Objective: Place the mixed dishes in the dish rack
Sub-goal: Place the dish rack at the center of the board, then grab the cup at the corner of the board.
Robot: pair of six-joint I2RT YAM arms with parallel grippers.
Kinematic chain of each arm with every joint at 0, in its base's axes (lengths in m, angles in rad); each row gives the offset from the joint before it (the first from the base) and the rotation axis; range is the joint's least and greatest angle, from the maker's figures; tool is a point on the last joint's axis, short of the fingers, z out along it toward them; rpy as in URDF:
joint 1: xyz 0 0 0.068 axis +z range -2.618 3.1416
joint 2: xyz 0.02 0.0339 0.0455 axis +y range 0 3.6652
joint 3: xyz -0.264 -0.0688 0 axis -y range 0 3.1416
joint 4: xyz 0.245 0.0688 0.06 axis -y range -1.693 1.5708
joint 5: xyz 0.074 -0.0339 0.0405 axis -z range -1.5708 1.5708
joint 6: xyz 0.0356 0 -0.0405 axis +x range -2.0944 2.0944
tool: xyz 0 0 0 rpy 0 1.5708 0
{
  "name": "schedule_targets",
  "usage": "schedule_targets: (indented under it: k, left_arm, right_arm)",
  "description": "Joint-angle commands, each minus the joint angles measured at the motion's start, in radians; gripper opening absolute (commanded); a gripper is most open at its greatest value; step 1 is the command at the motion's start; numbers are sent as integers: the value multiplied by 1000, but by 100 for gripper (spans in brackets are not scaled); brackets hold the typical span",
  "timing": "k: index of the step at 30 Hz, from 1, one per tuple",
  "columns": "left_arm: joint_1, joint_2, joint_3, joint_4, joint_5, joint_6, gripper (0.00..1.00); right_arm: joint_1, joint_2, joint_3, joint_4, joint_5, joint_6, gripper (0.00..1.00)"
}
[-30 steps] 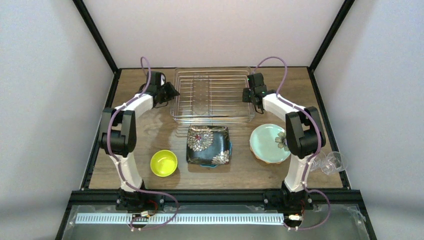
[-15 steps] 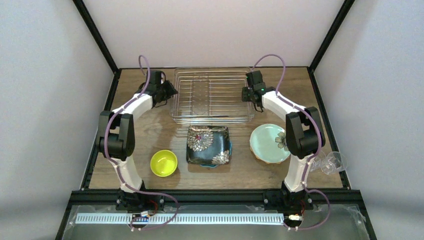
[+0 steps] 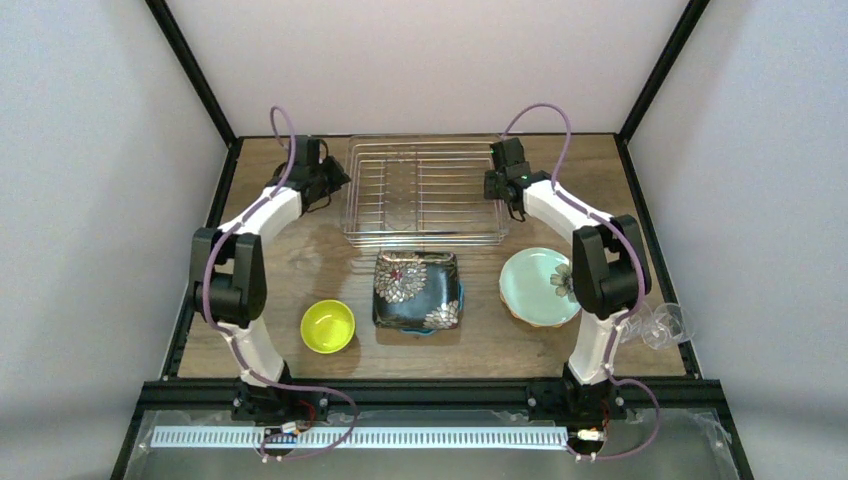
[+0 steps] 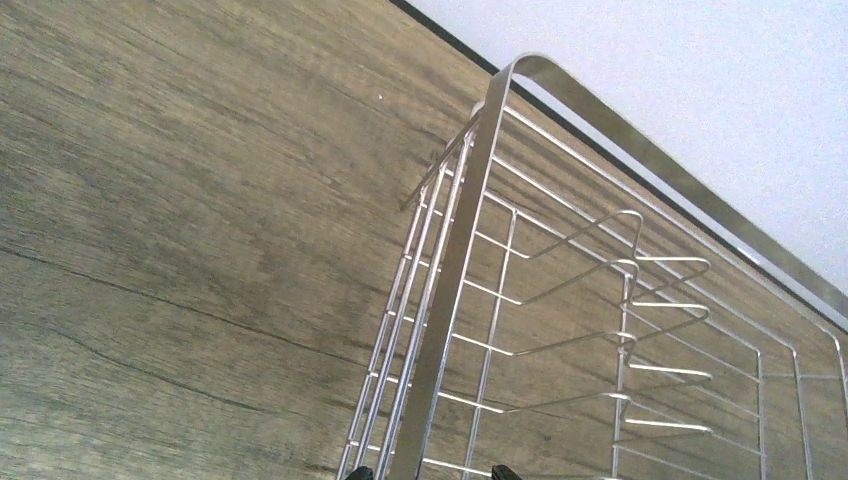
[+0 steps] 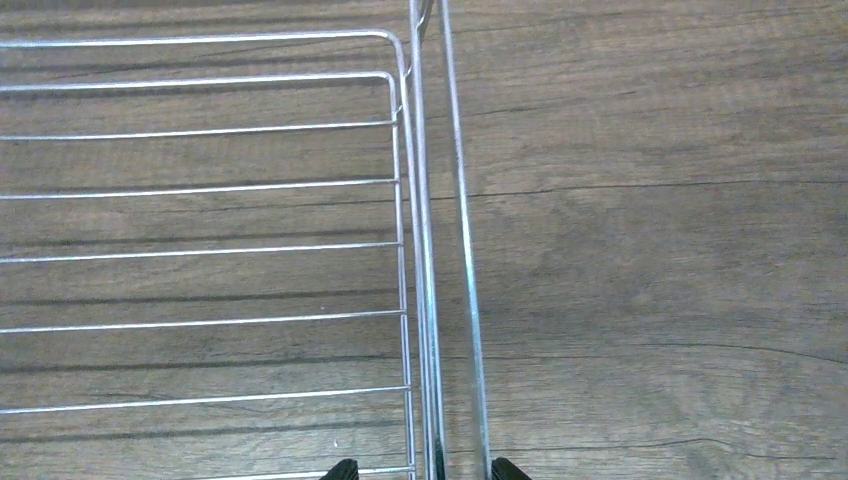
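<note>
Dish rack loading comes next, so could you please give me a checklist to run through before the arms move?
1. Empty dish rack, prongs free: ok.
2. Open left pincer: ok.
3. Open right pincer: ok.
4. Both clear of the rack: not ok, its rim runs between each pair of tips.
5. Uncovered black square floral plate, round mint flower plate and yellow-green bowl on the table: ok.
6. Reachable clear glass at the right edge: cannot tell.
</note>
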Motion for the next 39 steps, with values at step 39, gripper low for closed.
schedule_targets:
  k: [39]
  left_arm:
    - [37, -669, -128, -150, 195, -34, 82]
  right_arm:
    - [-4, -587, -126, 78, -198, -70, 99]
